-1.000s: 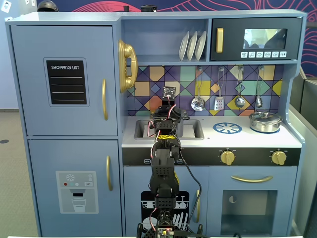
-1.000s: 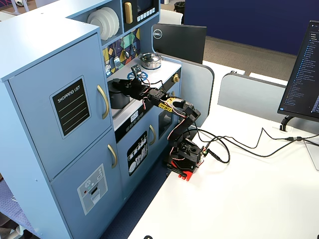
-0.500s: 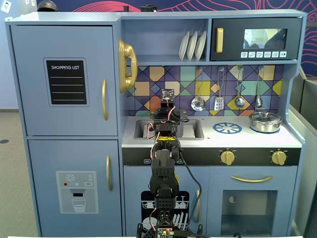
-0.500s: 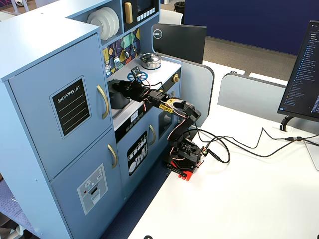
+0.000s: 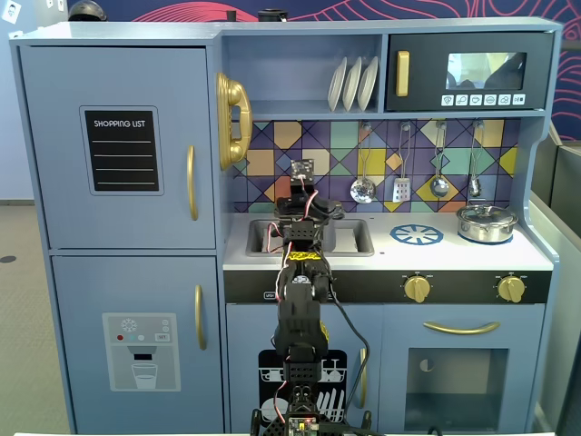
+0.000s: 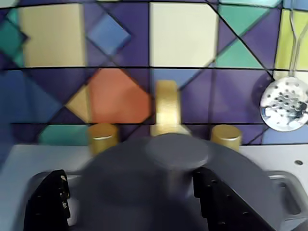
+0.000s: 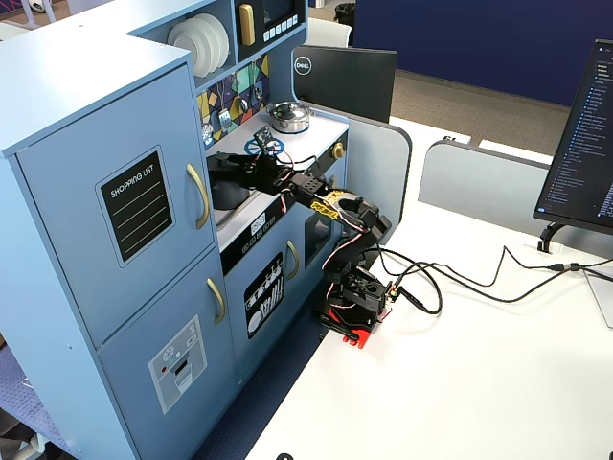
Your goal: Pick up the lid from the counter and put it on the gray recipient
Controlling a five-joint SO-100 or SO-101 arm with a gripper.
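Black fingers (image 6: pixel 219 202) of the gripper (image 6: pixel 130 202) are open around the lid's knob over the sink (image 5: pixel 356 238), the faucet (image 6: pixel 166 108) standing at 12 o'clock. The gray recipient sits beneath; backing the gripper away is looking wise.

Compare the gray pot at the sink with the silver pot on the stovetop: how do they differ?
The gray pot is matte dark gray; the silver pot is shiny. The gray pot sits at the sink, close under the gripper, while the silver pot stands apart on the counter's right end, untouched. The gripper's fingers flank the gray pot's knobbed lid. Both are round and lidded.
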